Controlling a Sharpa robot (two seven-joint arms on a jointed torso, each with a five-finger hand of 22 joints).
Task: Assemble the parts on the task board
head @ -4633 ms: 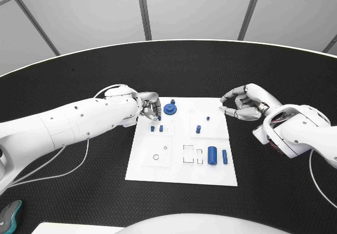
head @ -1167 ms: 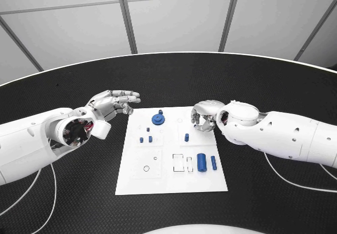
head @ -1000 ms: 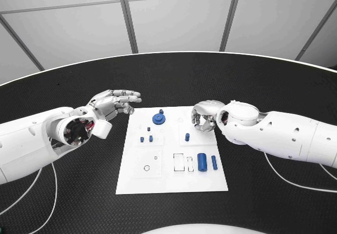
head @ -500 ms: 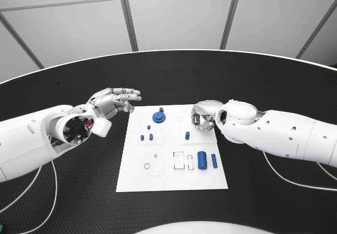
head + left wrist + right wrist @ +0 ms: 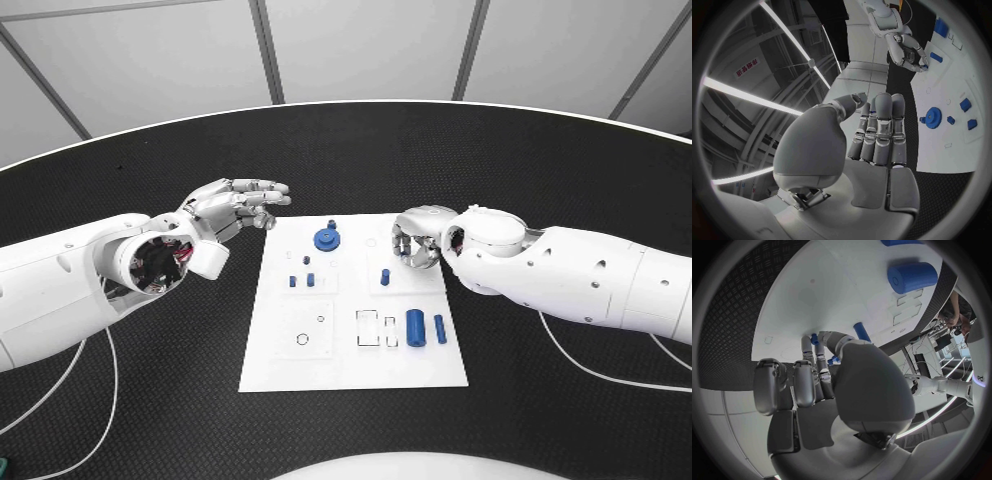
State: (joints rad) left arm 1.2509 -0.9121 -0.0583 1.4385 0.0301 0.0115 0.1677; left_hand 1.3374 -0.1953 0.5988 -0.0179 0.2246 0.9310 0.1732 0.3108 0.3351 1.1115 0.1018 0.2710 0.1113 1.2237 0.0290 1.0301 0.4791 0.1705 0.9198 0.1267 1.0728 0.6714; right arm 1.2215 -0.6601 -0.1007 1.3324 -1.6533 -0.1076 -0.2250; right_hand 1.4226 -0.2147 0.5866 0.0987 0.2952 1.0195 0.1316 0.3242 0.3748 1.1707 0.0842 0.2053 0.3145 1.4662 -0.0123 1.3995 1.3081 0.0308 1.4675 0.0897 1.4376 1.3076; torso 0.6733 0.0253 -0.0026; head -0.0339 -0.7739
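Right hand (image 5: 415, 240) curled over white task board (image 5: 340, 360); we can't tell its grip. Small blue peg (image 5: 385, 277) at its 7 o'clock.

The surface (image 5: 346, 150) is a black round table with a fine diamond-grain texture and a thin white rim along its far curved edge. Beyond that rim stands a wall of pale grey panels (image 5: 368, 50), split by dark upright and slanted seams. White cables (image 5: 87, 395) trail across the surface near its front corners. Seen from the left wrist, long bright strip lights (image 5: 748, 95) run overhead among grey beams, with a small red-lettered sign (image 5: 747, 69) just beside one of them.
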